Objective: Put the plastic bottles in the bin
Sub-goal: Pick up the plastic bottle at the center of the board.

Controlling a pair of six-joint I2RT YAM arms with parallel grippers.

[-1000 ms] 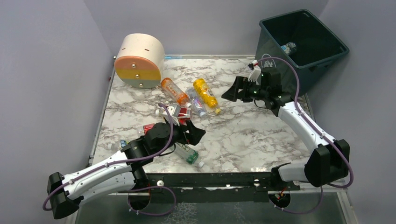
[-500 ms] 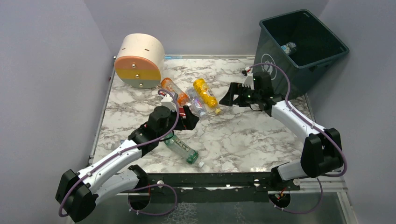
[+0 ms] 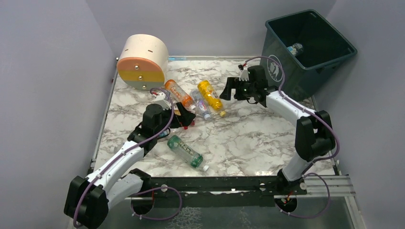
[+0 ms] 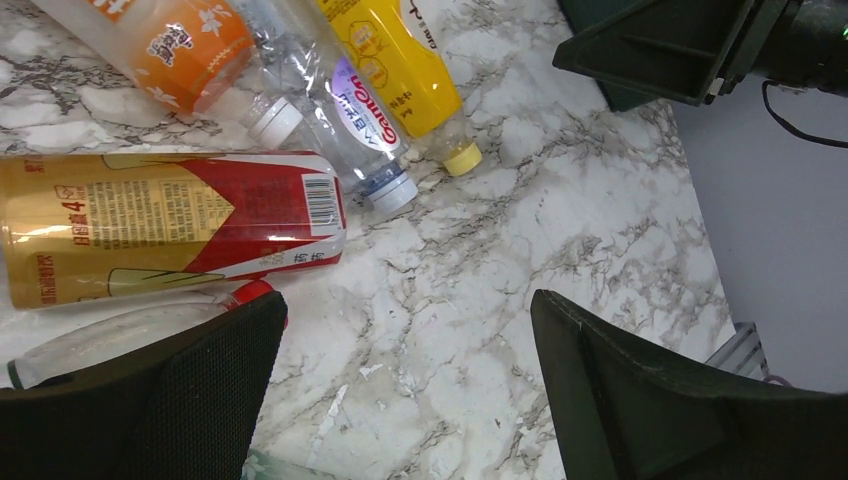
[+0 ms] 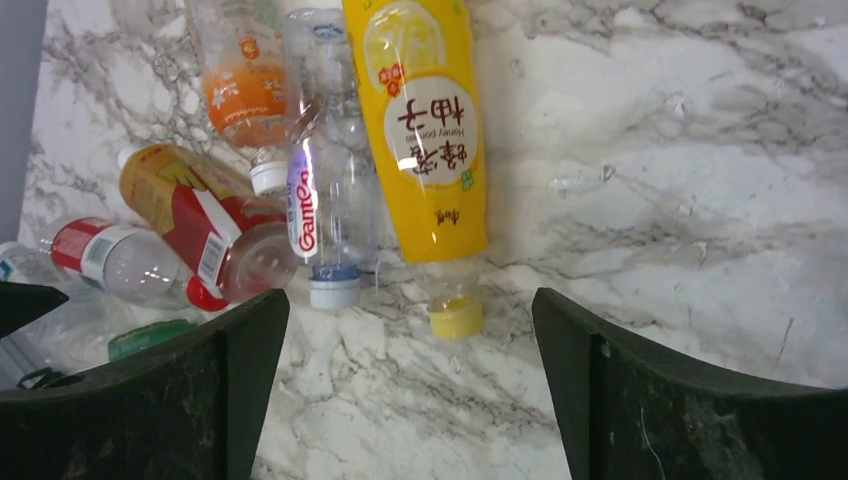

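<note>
Bottles [image 3: 209,94] clustered between left hand [image 3: 187,118] and right hand [image 3: 229,90], both apart, empty; cream cylinder [image 3: 142,61] behind.

Bottles [image 3: 210,95] on table [image 3: 248,138], one bottle [image 3: 295,48] in bin [image 3: 329,67] far right, cylinder [image 3: 143,59] far left

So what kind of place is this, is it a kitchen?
Probably not: it looks like a robot test booth. Two robot arms are bolted to a marble-patterned table, plain walls box it in, and plastic bottles lie scattered near a bin.

Plain lilac walls [image 3: 47,71] enclose a white, grey-veined marble tabletop [image 3: 248,138] under even light.
</note>
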